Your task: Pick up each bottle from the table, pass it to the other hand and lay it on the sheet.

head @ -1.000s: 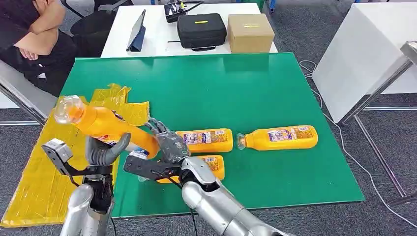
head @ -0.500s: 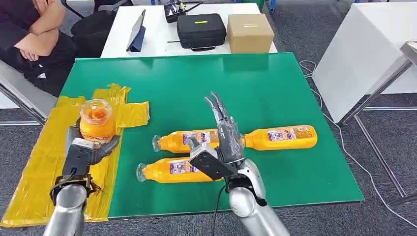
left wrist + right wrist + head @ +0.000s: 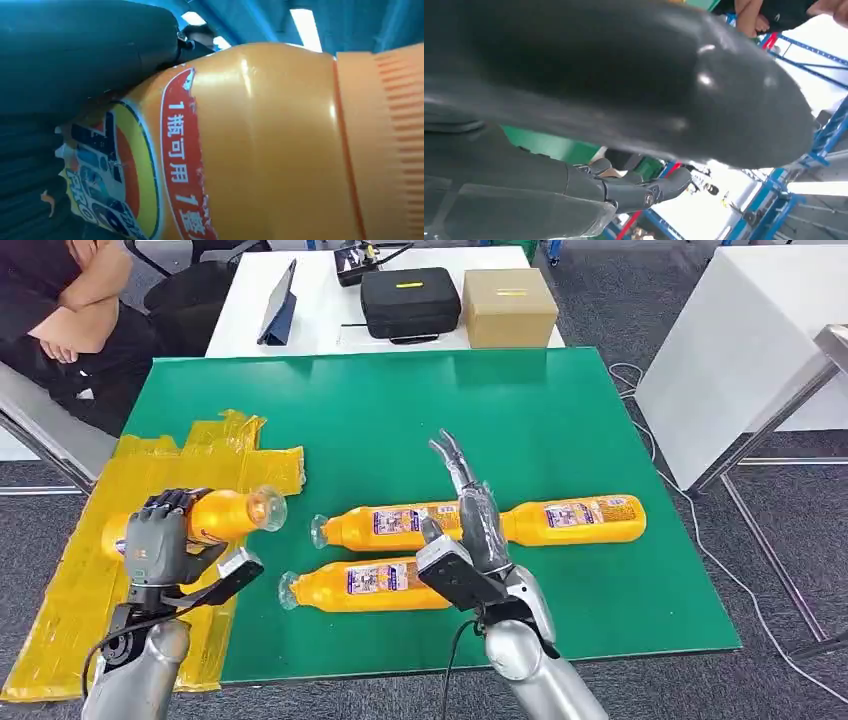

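Left hand: the left hand (image 3: 158, 540) grips the held bottle (image 3: 215, 516) around its body, fingers wrapped over the top; the bottle lies near level, mouth toward the bench centre, a posture suited to laying it down flat.
Held bottle position: over the yellow sheet (image 3: 70, 590) at the bench's left edge; contact with the sheet cannot be told.
Right hand: the right hand (image 3: 478, 535) holds nothing, fingers extended and apart, above the bench's middle.
Remaining bottles: three bottles (image 3: 390, 527) lie on their sides on the green bench (image 3: 560, 410) toward its near edge, within the right hand's reach for pick-up.
Step, as judged: placement on the sheet.
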